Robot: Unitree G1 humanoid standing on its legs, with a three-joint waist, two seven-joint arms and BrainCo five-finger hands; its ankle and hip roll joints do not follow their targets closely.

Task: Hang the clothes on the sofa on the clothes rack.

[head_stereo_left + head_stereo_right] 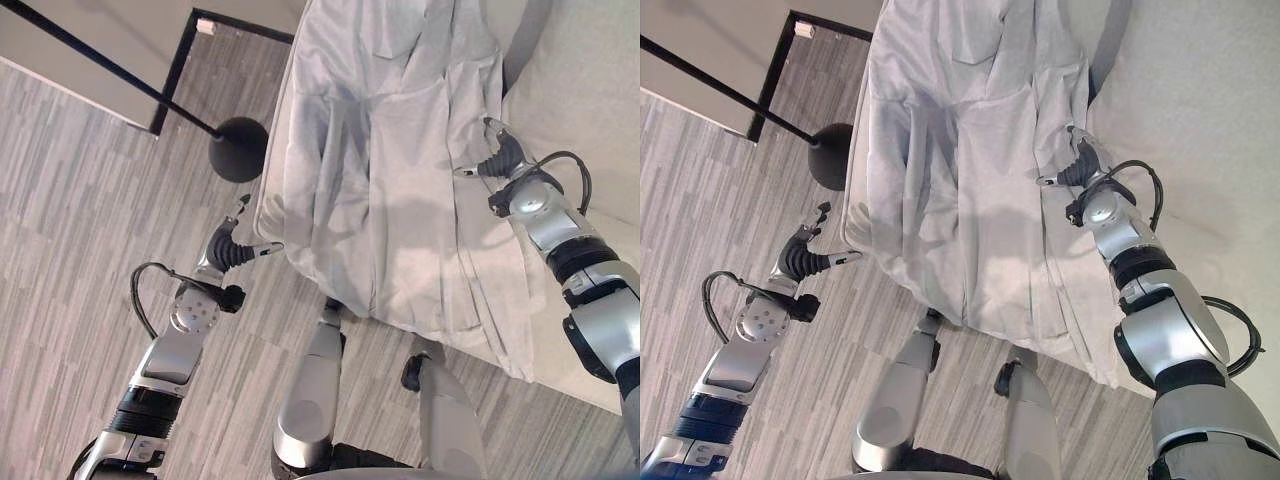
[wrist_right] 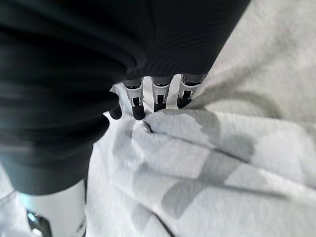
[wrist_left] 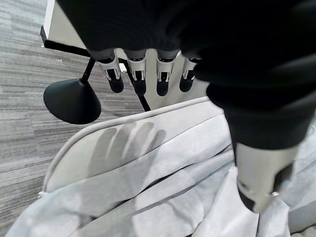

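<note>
— Where is the garment found?
— The pale grey garment is spread over the sofa, filling the upper centre of the frame, its hem draped over the front edge.
— And the hands?
— The right hand is laid on the cloth at the right, fingers straight. The left hand is held beside the hem, left of centre, fingers extended. The rack's black base is seen at upper left on the floor.

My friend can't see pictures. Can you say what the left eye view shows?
A pale garment lies spread over a light sofa. The robot's right hand rests on its right edge, and the left hand hovers open at its left edge, near a black round stand base.
</note>
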